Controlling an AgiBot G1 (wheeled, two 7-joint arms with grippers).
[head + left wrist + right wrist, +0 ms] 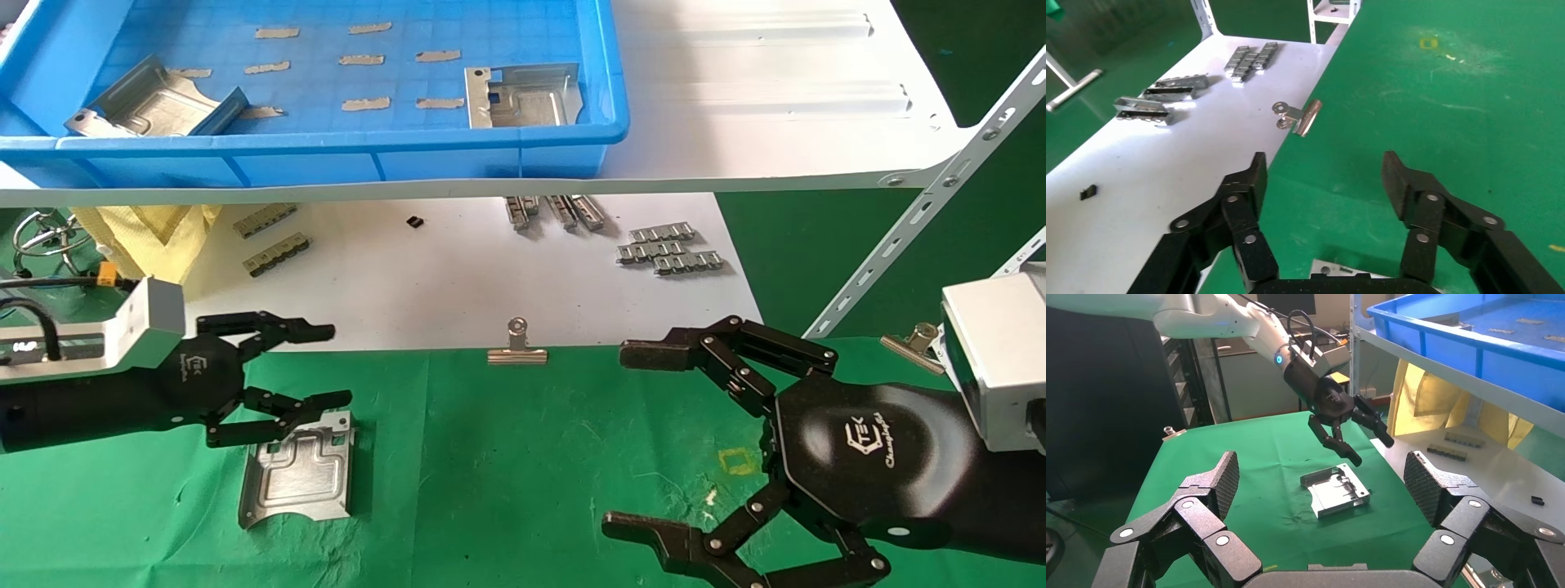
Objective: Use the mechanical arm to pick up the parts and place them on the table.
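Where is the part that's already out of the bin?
In the head view it lies flat on the green table at the robot's left, just below the open left claw, which is not holding the part.

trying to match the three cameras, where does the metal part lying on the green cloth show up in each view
Head view: the part lies flat on the green table, lower left, just below the open left hand.
Left wrist view: only its corner shows at the bottom edge, between the fingers.
Right wrist view: mid-picture, under the left hand.
Shared landmark: the left hand itself.
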